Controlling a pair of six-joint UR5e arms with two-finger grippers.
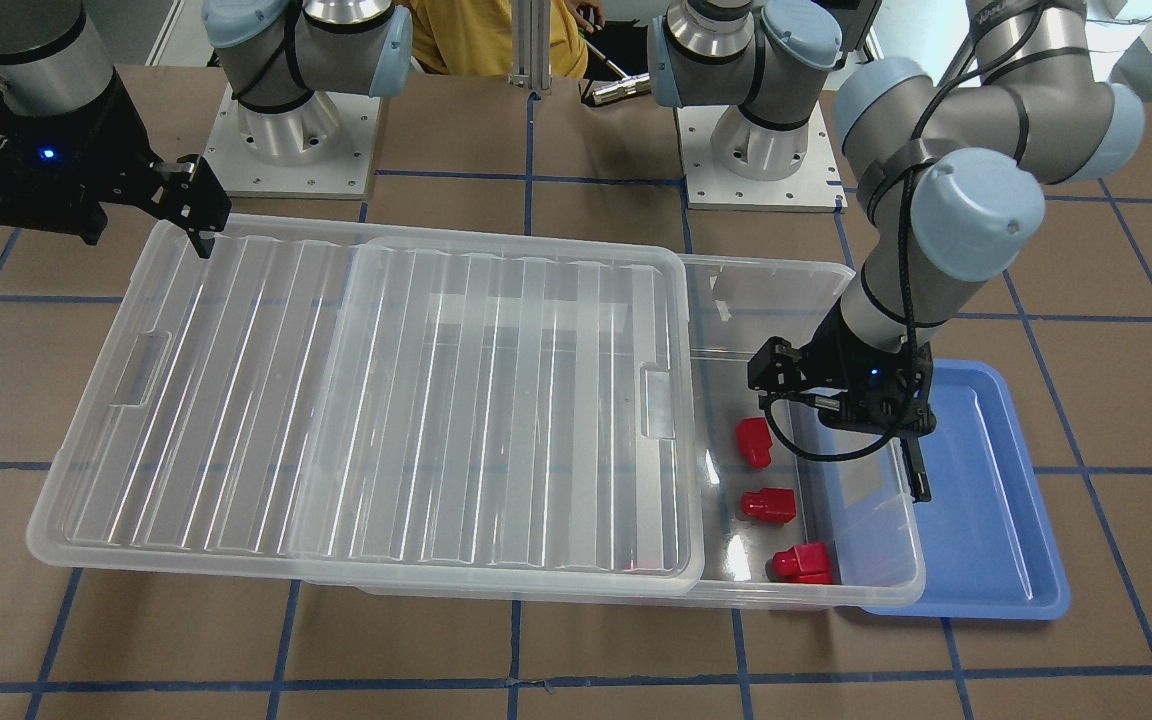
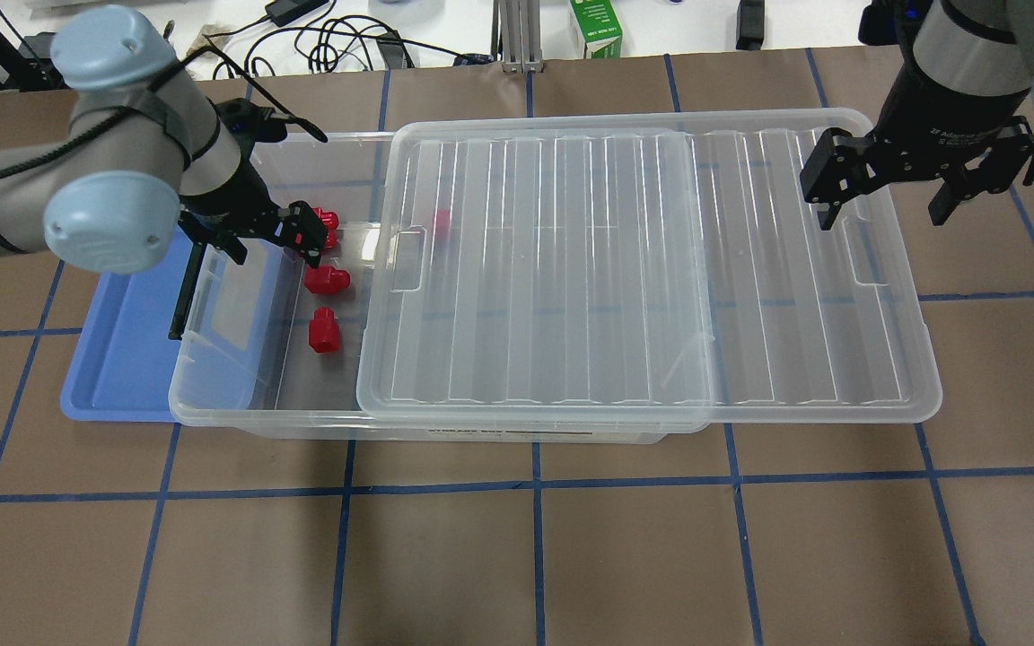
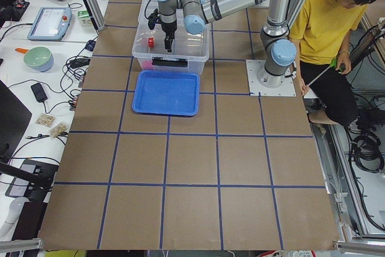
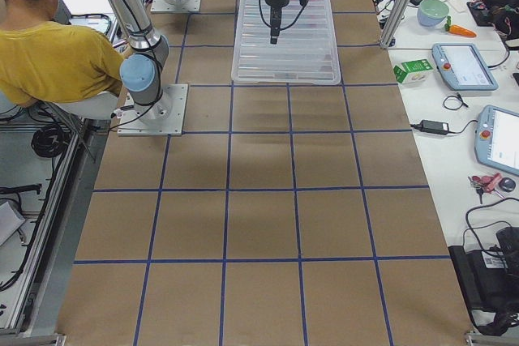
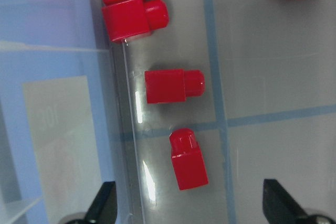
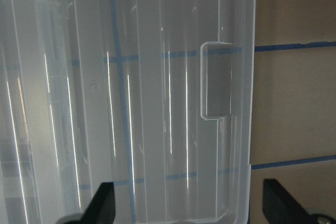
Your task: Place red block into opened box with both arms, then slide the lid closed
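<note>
Already red blocks (image 2: 327, 280) lie in the box's (image 2: 239, 350) uncovered end beneath the released left claw (image 2: 276, 258), while the released right claw (image 2: 883, 218) hovers, seemingly clear, over the lid's (image 2: 643, 269) overhanging far end.

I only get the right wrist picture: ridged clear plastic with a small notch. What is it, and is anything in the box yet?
Observer: It is the see-through ridged plastic lid, slid partway off a large clear plastic box. Four red blocks lie in the uncovered end.
Visitor: Where is the other arm?
Observer: The left end effector hangs open above those blocks, gripping nothing.
Visitor: Anything else nearby?
Observer: A flat blue plastic tray sits beside the box's open end.
</note>
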